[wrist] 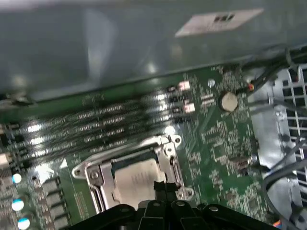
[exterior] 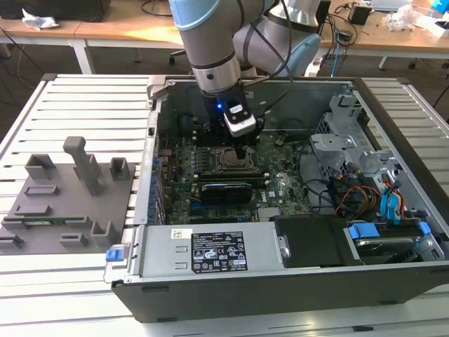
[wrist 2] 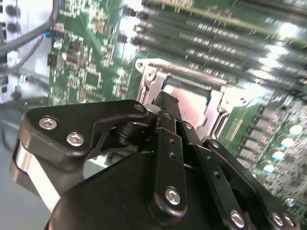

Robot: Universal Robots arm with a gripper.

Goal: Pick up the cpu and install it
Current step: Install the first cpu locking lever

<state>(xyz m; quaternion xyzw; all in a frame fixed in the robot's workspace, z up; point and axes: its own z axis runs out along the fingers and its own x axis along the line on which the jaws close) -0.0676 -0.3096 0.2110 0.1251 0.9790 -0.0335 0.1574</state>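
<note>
A robotics or electronics lab is indicated. An opened desktop computer case (exterior: 280, 281) is laid on its side on a tabletop (exterior: 77, 112) made of pale slatted metal profiles, with its green motherboard (exterior: 210, 175) exposed to an industrial robot arm (exterior: 210, 42) that reaches into it from above. Beside the case, towards the exterior view's left, a grey fixture plate (exterior: 63, 203) with moulded holders and posts is set out. In the background, wooden workbenches (exterior: 112, 28) are seen, strewn with cables (exterior: 344, 28) and small equipment. In the first wrist view, memory slots (wrist: 81, 124) and a metal-framed processor socket (wrist: 129, 172) are shown on the board.
</note>
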